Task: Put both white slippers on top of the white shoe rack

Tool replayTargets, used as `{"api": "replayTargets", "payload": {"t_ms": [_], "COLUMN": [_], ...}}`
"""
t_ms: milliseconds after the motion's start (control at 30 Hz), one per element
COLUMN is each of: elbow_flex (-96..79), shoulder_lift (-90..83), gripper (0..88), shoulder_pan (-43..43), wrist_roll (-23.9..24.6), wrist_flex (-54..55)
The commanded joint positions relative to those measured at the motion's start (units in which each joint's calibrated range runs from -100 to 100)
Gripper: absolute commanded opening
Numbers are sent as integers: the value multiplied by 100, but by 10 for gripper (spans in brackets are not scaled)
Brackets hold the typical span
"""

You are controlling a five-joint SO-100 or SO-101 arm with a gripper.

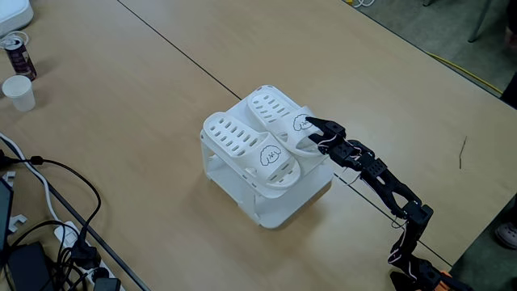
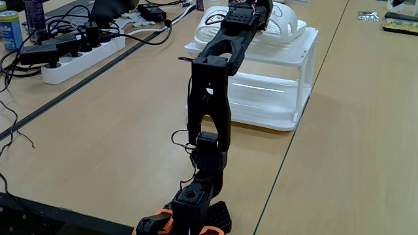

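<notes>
Two white slippers lie side by side on top of the white shoe rack (image 1: 279, 212) in the middle of the table. In a fixed view from above, the left slipper (image 1: 242, 141) lies free. My gripper (image 1: 305, 136) is at the strap of the right slipper (image 1: 271, 107), one black finger (image 1: 317, 124) over the strap by the cartoon drawing. The other finger is hard to make out in the slipper's opening. From behind in the other fixed view, the arm (image 2: 209, 91) reaches over the rack (image 2: 290, 78) and hides part of the slippers (image 2: 290, 23).
A drink can (image 1: 18, 52) and a white cup (image 1: 18, 91) stand at the table's left edge. Cables (image 1: 48, 218) and a power strip (image 2: 78, 55) lie on the arm's left side. A table seam (image 1: 178, 52) runs diagonally behind the rack.
</notes>
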State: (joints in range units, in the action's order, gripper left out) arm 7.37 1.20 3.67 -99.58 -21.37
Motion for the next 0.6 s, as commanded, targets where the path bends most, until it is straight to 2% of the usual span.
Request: {"api": "replayTargets", "payload": {"t_ms": [0, 567], "elbow_flex": [441, -380], "shoulder_lift": [-82, -40], "gripper": [150, 151], "shoulder_pan": [-46, -170], "wrist_roll": [-42, -42], "wrist_flex": [41, 58]}}
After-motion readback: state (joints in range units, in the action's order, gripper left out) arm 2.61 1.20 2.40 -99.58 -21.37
